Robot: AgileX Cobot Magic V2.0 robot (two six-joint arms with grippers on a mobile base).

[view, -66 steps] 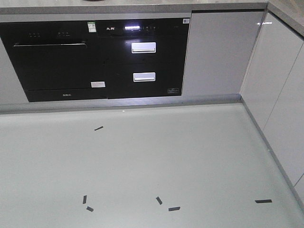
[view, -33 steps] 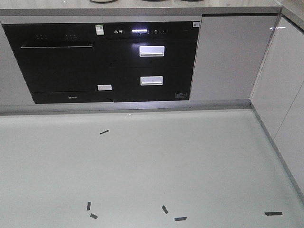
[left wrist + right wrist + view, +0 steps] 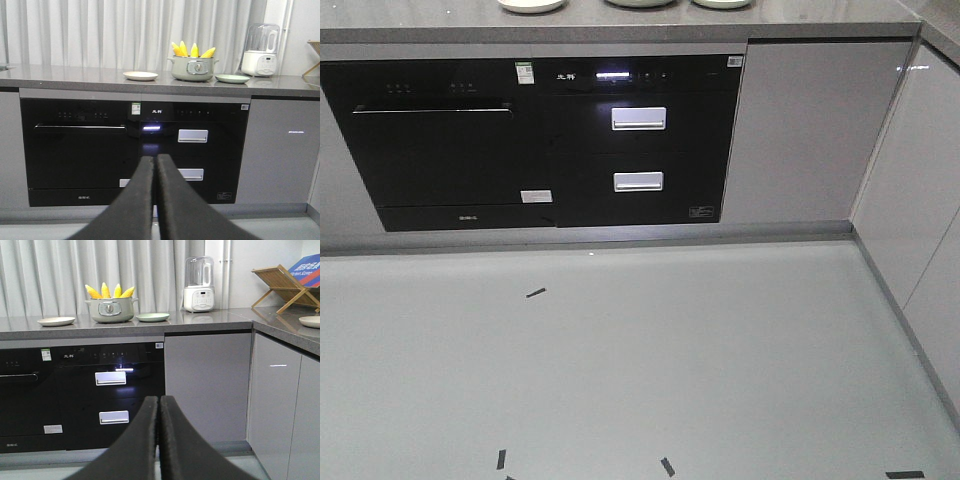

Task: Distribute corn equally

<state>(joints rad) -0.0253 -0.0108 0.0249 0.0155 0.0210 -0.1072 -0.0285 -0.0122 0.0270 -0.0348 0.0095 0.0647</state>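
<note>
Several yellow cobs of corn (image 3: pixel 192 49) (image 3: pixel 110 291) stand upright in a grey pot (image 3: pixel 193 69) (image 3: pixel 110 310) on the counter, far ahead. A cream plate (image 3: pixel 140 75) (image 3: pixel 56 321) lies left of the pot and a pale green plate (image 3: pixel 232 78) (image 3: pixel 152 317) lies to its right. My left gripper (image 3: pixel 155 159) is shut and empty, held low in front of the black oven. My right gripper (image 3: pixel 159 399) is shut and empty too, level with the drawers. The front view shows only the plates' and pot's lower edges (image 3: pixel 530 5) at the top.
Black built-in appliances (image 3: pixel 530 140) with two silver drawer handles (image 3: pixel 639 118) fill the cabinet front. A white blender (image 3: pixel 199 285) stands right of the pot. The counter turns along the right, with a wooden rack (image 3: pixel 285 285) and another plate (image 3: pixel 311 321). Black tape marks (image 3: pixel 535 292) dot the floor.
The front view has shifted: the cabinet front now sits lower in frame, the counter top and plate edges have come into sight, and the floor marks have slid down.
</note>
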